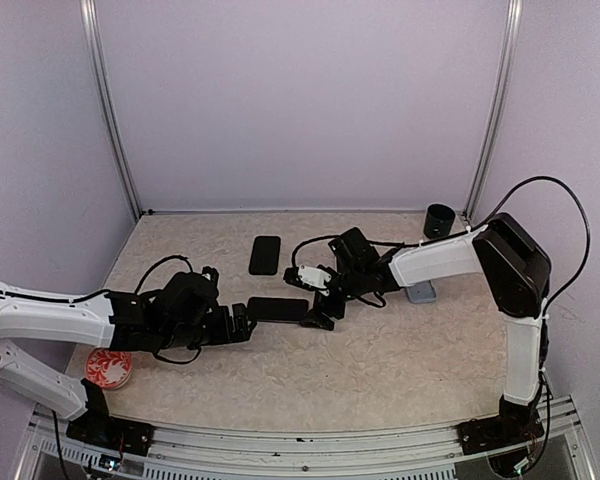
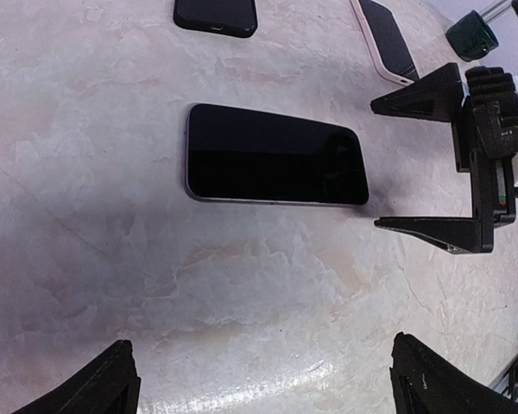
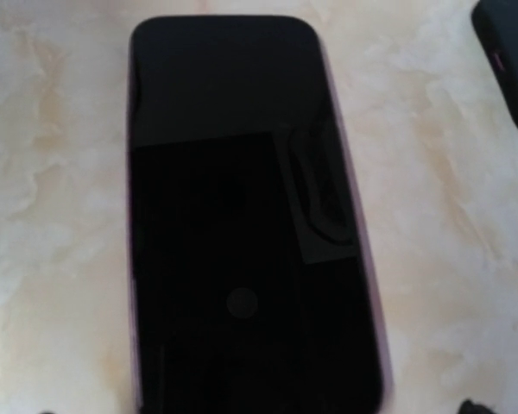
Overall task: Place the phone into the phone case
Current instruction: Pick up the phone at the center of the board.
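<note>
Black against the pale marbled table [image 1: 410, 370], the task's two pieces sit apart, so the job looks barely begun.

Far to the left of the phone [image 1: 278, 309], near the front edge, lies a small red patterned dish [image 1: 108, 367], which seems to play no part. Next comes the left claw [image 2: 259, 341], just left of the phone. Its fingers are spread wide and pinch nothing, with only bare tabletop between them.

The phone case [image 1: 265, 254] rests flat beyond the phone, slightly to its left and clearly apart from it. Nothing sits in it, though I cannot tell which face is up. The phone itself lies flat with its dark screen upward, and neither claw touches it as far as the views show.

Just beside the phone's right-hand end hangs the right claw [image 2: 374, 166]. Its two fingers are parted, point toward that end and grip nothing. Well to the right of the phone and further back stands a dark cup [image 1: 439, 221].

By my reading, no step of the task is complete. The phone is bare, the case holds nothing, and no grasp has been made. One claw has yet to take the phone, carry it to the case, line up the edges and press it home, probably while the other claw steadies the case.
</note>
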Controlling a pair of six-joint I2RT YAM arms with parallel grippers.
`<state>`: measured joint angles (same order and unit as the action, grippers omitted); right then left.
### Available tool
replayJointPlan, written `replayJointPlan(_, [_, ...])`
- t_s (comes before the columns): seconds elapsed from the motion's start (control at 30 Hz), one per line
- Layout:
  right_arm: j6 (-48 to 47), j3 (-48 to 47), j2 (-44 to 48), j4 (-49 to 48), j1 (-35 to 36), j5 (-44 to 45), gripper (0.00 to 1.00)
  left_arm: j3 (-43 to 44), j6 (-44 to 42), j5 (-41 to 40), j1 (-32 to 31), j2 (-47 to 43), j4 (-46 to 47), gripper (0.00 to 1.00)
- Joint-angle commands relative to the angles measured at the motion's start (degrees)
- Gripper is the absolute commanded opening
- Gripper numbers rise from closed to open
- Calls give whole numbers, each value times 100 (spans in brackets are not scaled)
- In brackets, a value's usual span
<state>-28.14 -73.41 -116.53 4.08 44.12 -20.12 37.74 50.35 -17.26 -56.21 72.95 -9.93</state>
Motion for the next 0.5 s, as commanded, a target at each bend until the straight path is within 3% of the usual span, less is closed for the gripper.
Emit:
replayJointPlan(0.0, [-206, -289, -264, 287, 49, -154, 100, -133, 80, -189, -117, -148, -124, 99])
replayJointPlan(0.47, [-144, -664, -757, 465, 49, -336, 100, -266, 218, -291, -224, -403, -103, 99])
